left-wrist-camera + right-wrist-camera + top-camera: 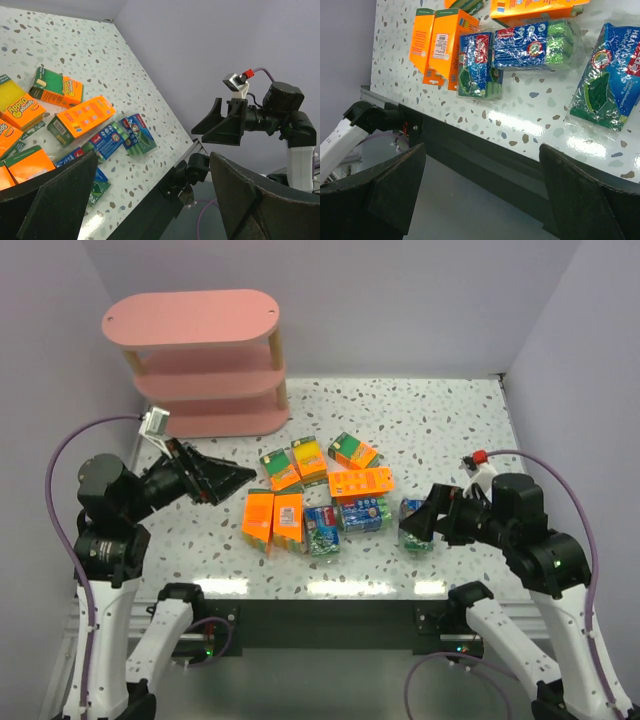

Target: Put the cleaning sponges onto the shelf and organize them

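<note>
The white speckled table (440, 420) is the biggest thing in front of me, filling the space between pale walls. At its far left corner stands the pink shelf (195, 325), three oval boards stacked upright on light wooden posts.

The left arm (105, 510) rises from the near left edge and bends inward. Its left gripper (243, 477) points toward the middle of the table, held above the surface. The jaws are spread wide with nothing between them. The right arm (535, 540) mirrors it on the near right. The right gripper (410, 523) points left and is well above the table, its jaws just as wide and holding nothing. It does not touch the pack below it.

The cleaning sponges (288, 520) all lie on the table in a loose cluster at its middle, between the two grippers and well apart from the shelf. I count six orange packs (362, 483). Two lie side by side at the near left of the cluster, and two more sit tilted just behind them. One lies farther back to the right, and one lies flat in the centre. There are three blue-green packs (363, 514). Two of them touch each other just in front of the flat orange one. The third lies apart to the right, partly hidden from above by the right gripper's fingers (432, 508).
</note>
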Action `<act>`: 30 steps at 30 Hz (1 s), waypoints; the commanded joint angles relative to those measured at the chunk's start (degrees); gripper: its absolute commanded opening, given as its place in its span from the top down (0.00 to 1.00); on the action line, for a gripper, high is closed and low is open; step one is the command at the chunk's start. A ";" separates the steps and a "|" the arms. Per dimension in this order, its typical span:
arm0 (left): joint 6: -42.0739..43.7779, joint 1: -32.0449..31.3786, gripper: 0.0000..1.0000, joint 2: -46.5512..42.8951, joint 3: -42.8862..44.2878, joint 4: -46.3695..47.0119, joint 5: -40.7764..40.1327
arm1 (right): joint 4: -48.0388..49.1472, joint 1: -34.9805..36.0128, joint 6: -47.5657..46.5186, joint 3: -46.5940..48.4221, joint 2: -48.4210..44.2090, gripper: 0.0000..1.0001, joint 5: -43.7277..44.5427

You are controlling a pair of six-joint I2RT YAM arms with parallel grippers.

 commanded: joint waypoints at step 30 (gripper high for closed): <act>24.98 -8.04 0.00 9.24 -9.96 -31.49 -30.84 | -0.63 30.77 3.29 2.97 19.71 0.01 15.40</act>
